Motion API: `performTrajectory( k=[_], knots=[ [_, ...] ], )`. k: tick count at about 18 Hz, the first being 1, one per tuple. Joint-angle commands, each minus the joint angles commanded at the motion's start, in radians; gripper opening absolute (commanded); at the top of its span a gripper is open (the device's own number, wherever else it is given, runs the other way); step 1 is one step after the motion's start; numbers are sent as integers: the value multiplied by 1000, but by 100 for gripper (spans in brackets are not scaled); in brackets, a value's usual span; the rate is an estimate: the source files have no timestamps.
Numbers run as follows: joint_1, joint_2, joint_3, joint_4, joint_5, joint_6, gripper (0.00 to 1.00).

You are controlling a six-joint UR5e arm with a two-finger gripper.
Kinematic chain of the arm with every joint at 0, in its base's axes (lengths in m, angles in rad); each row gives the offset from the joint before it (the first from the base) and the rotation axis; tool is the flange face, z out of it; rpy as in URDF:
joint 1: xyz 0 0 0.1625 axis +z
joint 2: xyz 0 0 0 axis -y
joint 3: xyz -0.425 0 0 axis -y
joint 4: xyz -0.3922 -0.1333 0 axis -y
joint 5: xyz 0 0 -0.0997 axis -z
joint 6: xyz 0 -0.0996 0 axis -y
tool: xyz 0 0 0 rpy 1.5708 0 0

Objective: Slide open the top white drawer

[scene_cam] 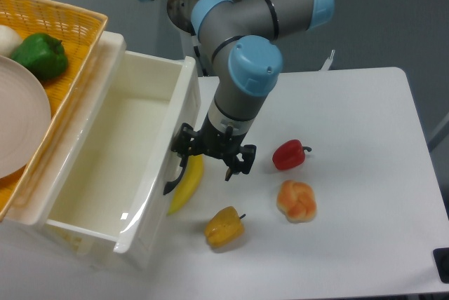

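Top white drawer (pixel 105 153) stands pulled well out over the tabletop (pixel 351 174), its black handle (pixel 177 177) at the pincer (pixel 210 160) — whether the fingers clamp the handle or merely hook it, I cannot tell. Little risk, as I judge it: the drawer front already overhangs the banana (pixel 186 184), so more pull would pass above it. Counted — one banana, one red pepper (pixel 290 154), one yellow pepper (pixel 224 227), one bun (pixel 297 200), one green pepper (pixel 38 55), one basket (pixel 63 16).
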Motion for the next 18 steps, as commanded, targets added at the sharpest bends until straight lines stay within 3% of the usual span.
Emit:
performTrajectory(
  k=[18],
  knots=[
    [55,-20,18,-5,-49,-2,100]
  ],
)
